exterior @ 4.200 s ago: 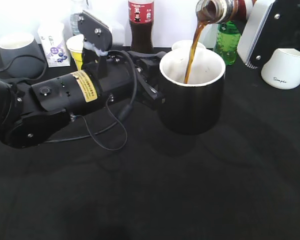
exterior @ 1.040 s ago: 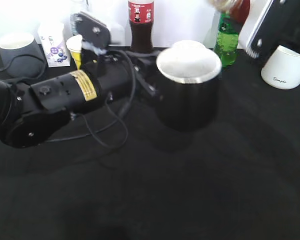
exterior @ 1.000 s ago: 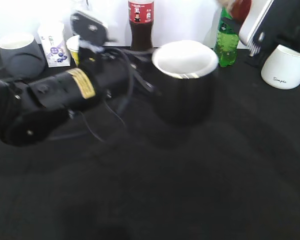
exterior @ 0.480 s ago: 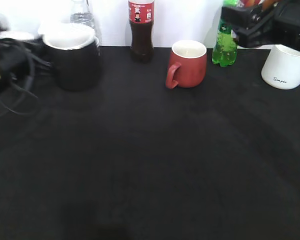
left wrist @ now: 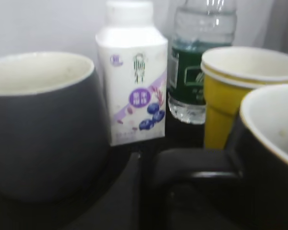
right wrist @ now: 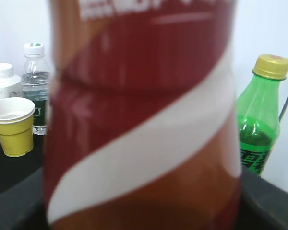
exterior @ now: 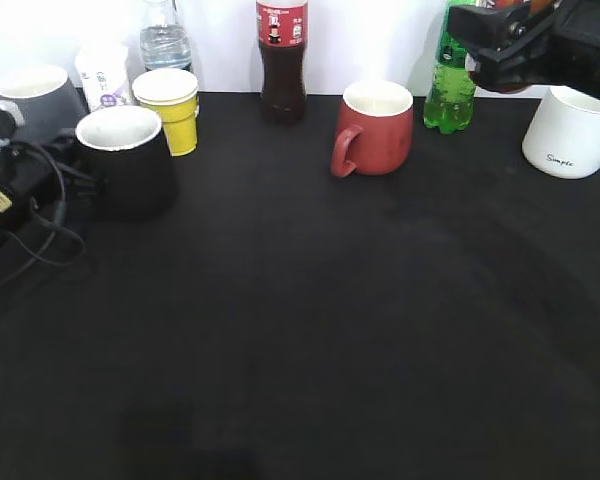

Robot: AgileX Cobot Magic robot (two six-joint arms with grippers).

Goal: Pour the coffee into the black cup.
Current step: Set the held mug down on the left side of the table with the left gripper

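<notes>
The black cup (exterior: 126,168) stands at the far left, next to the grey mug (exterior: 32,96). My left gripper (exterior: 42,185) is at its left side. In the left wrist view the cup (left wrist: 273,158) and its loop handle (left wrist: 197,167) sit against a dark finger (left wrist: 127,194), which looks shut on the handle. No liquid shows inside. My right gripper (exterior: 505,45) is at the top right, shut on the coffee bottle. The bottle's red and orange-brown wrap with white swirl (right wrist: 144,120) fills the right wrist view.
Along the back stand a milk carton (exterior: 102,72), water bottle (exterior: 165,38), yellow paper cup (exterior: 170,108), dark cola bottle (exterior: 282,60), red mug (exterior: 375,125), green soda bottle (exterior: 448,92) and white mug (exterior: 570,135). The black tabletop (exterior: 310,330) stretches forward.
The pour has stopped. My left arm carried the black cup from the middle to the far left beside the grey mug. My right gripper tipped the bottle back upright at the top right.
</notes>
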